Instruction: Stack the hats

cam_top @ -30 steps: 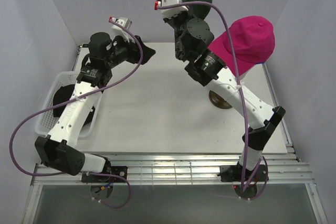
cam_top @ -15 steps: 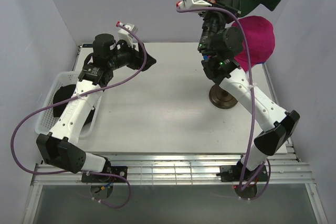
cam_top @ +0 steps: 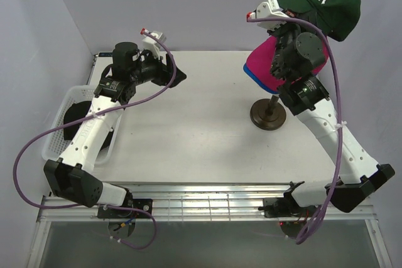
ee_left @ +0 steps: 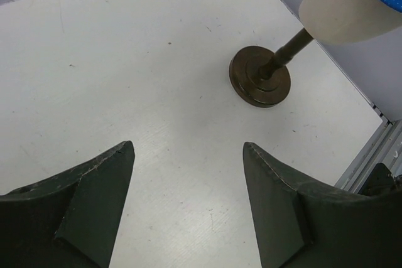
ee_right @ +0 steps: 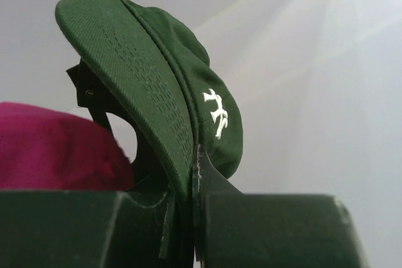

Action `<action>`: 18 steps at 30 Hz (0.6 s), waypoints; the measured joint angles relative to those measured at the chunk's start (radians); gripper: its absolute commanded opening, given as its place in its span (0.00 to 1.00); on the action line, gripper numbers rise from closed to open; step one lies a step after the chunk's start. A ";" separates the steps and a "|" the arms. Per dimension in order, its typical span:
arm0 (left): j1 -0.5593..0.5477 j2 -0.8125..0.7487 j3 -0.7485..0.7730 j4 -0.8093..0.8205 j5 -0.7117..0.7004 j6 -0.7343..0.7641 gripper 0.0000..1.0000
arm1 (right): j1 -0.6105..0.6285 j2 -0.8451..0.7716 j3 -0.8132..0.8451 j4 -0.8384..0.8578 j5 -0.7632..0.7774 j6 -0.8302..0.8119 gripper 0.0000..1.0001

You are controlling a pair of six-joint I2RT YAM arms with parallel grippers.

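Observation:
My right gripper (cam_top: pixel 294 18) is shut on the brim of the dark green NY cap (cam_top: pixel 323 1) and holds it high, just above and behind the magenta cap (cam_top: pixel 267 67). The magenta cap sits on the mannequin head over the royal blue cap, of which only an edge (cam_top: pixel 250 75) shows. In the right wrist view the fingers (ee_right: pixel 217 186) pinch the green brim (ee_right: pixel 157 86), with the magenta cap (ee_right: pixel 56 149) at the lower left. My left gripper (cam_top: pixel 176 76) is open and empty above the table (ee_left: pixel 188 180). A black cap (cam_top: pixel 72 114) lies in the basket, mostly hidden by my left arm.
The cream mannequin head (ee_left: pixel 348 7) stands on a dark round base (cam_top: pixel 269 115) right of centre, which also shows in the left wrist view (ee_left: pixel 260 83). A white mesh basket (cam_top: pixel 55 136) sits at the table's left edge. Grey walls enclose the back and sides.
My right arm has swung the green cap to the right and over the magenta cap on the head. The left arm has barely moved.

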 measured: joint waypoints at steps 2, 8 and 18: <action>0.000 0.000 -0.001 0.001 0.000 0.000 0.80 | -0.049 0.007 -0.016 -0.056 -0.015 0.052 0.08; 0.000 0.000 -0.005 -0.001 0.000 0.000 0.80 | -0.132 0.064 -0.013 -0.216 -0.074 0.188 0.08; 0.000 0.005 -0.005 0.002 0.002 0.000 0.79 | -0.046 -0.006 -0.010 -0.333 -0.052 0.255 0.08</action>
